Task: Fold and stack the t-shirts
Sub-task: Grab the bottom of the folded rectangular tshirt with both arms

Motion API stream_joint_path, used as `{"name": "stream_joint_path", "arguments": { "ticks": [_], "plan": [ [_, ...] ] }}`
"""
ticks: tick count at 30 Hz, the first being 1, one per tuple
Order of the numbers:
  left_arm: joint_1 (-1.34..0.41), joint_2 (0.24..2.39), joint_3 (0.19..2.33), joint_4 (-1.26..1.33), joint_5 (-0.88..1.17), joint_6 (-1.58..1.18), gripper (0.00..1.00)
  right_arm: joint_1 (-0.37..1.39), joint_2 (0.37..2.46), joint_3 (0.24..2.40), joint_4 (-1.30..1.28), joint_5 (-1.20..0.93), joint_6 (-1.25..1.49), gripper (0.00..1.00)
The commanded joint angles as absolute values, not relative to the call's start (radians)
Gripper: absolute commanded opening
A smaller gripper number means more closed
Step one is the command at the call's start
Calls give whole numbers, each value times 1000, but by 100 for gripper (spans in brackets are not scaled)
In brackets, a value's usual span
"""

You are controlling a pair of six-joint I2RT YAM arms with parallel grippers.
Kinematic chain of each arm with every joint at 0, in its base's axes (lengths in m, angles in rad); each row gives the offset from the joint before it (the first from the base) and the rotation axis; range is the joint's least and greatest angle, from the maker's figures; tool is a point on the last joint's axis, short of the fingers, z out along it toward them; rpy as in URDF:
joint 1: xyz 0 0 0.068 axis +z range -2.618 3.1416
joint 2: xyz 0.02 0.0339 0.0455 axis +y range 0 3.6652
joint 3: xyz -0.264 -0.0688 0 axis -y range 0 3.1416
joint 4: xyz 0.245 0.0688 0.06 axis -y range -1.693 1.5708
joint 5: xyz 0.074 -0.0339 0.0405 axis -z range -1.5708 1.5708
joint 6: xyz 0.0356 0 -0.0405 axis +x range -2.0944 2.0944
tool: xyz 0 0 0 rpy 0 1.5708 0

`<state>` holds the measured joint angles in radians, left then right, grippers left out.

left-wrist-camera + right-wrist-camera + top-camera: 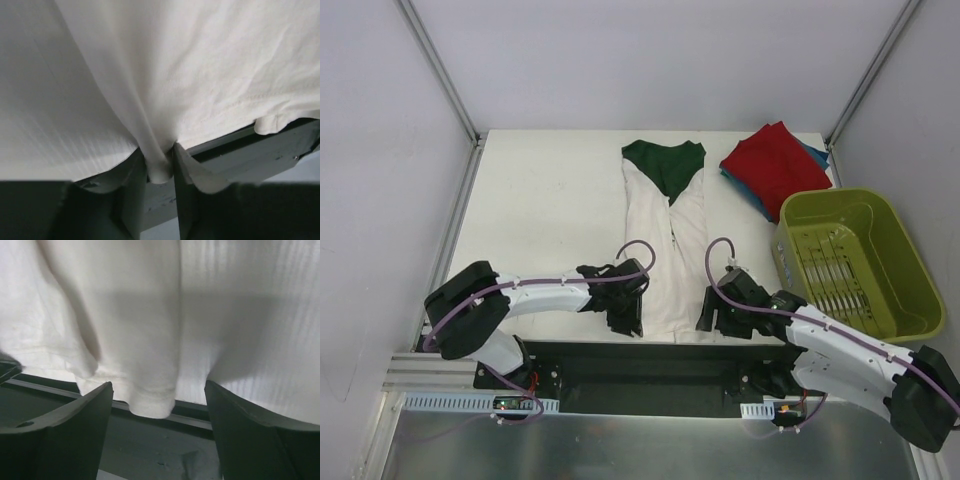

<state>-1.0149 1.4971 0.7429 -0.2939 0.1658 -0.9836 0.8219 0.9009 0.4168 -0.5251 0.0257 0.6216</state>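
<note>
Left of the olive basket (840,196), the cream-white t-shirt (665,250) lies lengthwise, its hem about level with the basket's near end. The red shirt (775,160) sits folded just behind the basket. The left gripper (160,167) is clamped on a small tuck of hem. The right gripper (157,390) straddles the other hem corner, jaws apart. The left's thin bite may slip, or the right may catch only one layer, skewing the fold.

The left arm (545,292) and right arm (845,345) are white, black-jointed, with looped purple cables (642,248).
</note>
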Motion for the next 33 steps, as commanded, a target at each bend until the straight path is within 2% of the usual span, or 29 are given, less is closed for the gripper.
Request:
{"name": "stream_joint_path", "arguments": {
  "ticks": [1, 2, 3, 4, 6, 7, 9, 11, 14, 19, 27, 33],
  "plan": [
    [-1025, 1528, 733, -316, 170, -1009, 19, 821, 963, 348, -393, -72, 667, 68],
    [-1025, 1523, 721, -321, 163, -1012, 8, 821, 980, 341, -376, -83, 676, 63],
    [-1026, 1519, 713, -325, 157, -1020, 3, 821, 983, 333, -348, -109, 678, 56],
    [-1025, 1503, 706, -333, 152, -1028, 0, 822, 985, 322, -344, -117, 680, 45],
    [-1025, 1485, 680, -337, 149, -1038, 0, 822, 971, 316, -356, -136, 680, 34],
    [-1026, 1462, 669, -339, 147, -1051, 0, 825, 965, 308, -362, -143, 680, 25],
    [-1026, 1439, 637, -337, 143, -1071, 0, 834, 934, 298, -368, -170, 690, 19],
    [-1026, 1404, 605, -337, 140, -1104, 0, 862, 910, 282, -371, -198, 706, 8],
    [-1028, 1353, 560, -337, 130, -1140, 0, 932, 890, 276, -402, -207, 747, 3],
    [-1049, 1238, 519, -328, 129, -1166, 0, 976, 873, 275, -445, -190, 779, 2],
    [-1190, 1007, 402, -324, 112, -1267, 0, 1098, 778, 276, -397, -213, 870, 1],
    [-1281, 947, 345, -316, 78, -1357, 0, 1138, 715, 255, -426, -187, 926, 1]
  ]
}}
